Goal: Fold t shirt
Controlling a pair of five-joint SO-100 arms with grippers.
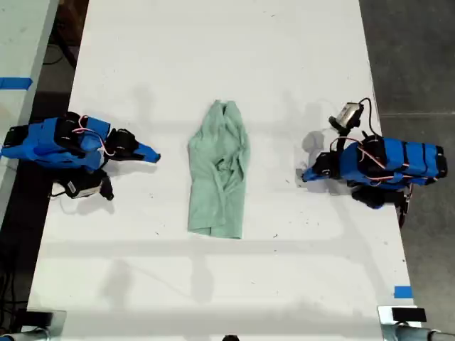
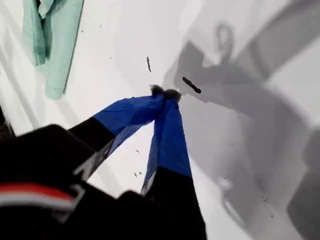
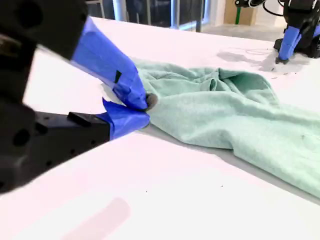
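T shirt (image 1: 219, 174) mid-table (image 1: 298, 57), between both arms, untouched.

My first arm (image 1: 387, 165) is at the exterior view's right, lying low, wrist level, pointing toward the centre. My first gripper (image 2: 165, 93) has its blue fingers pinched tip to tip w/ nothing between them. My second arm (image 1: 60, 142) is at the exterior view's left, also low and stretched inward, approx mirroring the first. My second gripper (image 3: 145, 109) has its fingers drawn together at the tips, maybe a sliver of gap, holding nothing. Both tips sit just above the surface.
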